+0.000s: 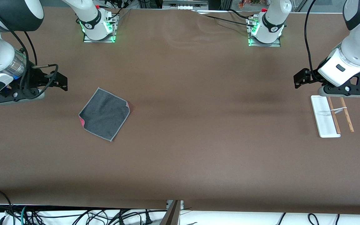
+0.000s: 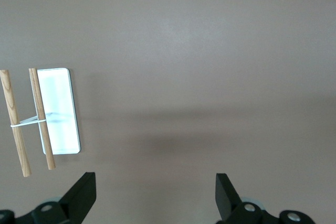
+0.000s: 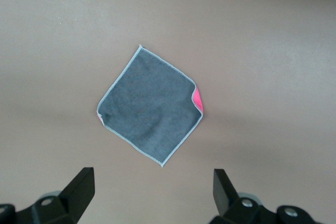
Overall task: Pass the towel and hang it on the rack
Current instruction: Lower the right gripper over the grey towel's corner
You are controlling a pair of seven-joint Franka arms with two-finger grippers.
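The right gripper hangs in the air near the right arm's end of the table, its fingers spread wide with nothing between them. The left gripper hangs over the left arm's end, high above the table, and its fingers are likewise spread apart and empty. The towel lies flat on the brown table, toward the right arm's end and nearer the front camera than the right gripper, grey face up with a pale stitched edge; slivers of its pink underside peek out at two corners. The rack sits well apart from it at the left arm's end, a white flat base with two thin wooden rods running side by side, one over the base's edge and the other apparently just off it. A thin pale strand crosses both rods; what it is I cannot make out. The rack's farther end is partly hidden under the left arm's hand in the front view. Nothing hangs on the rods.
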